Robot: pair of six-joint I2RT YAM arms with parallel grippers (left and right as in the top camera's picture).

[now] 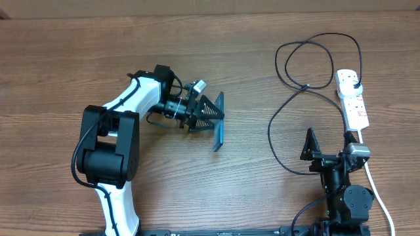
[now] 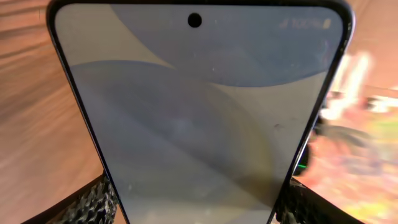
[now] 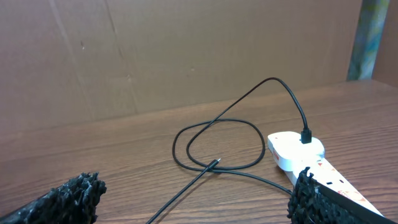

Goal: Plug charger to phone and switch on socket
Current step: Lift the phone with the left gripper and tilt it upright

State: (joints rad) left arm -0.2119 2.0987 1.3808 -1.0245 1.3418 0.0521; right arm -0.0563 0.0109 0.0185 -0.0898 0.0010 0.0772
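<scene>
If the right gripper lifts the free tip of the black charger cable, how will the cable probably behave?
The charger is thin and lies in loose loops, so it will likely be floppy and trail. Its plug sits in the socket, so a hard pull may drag the strip. The small tip may be hard to pinch.
</scene>
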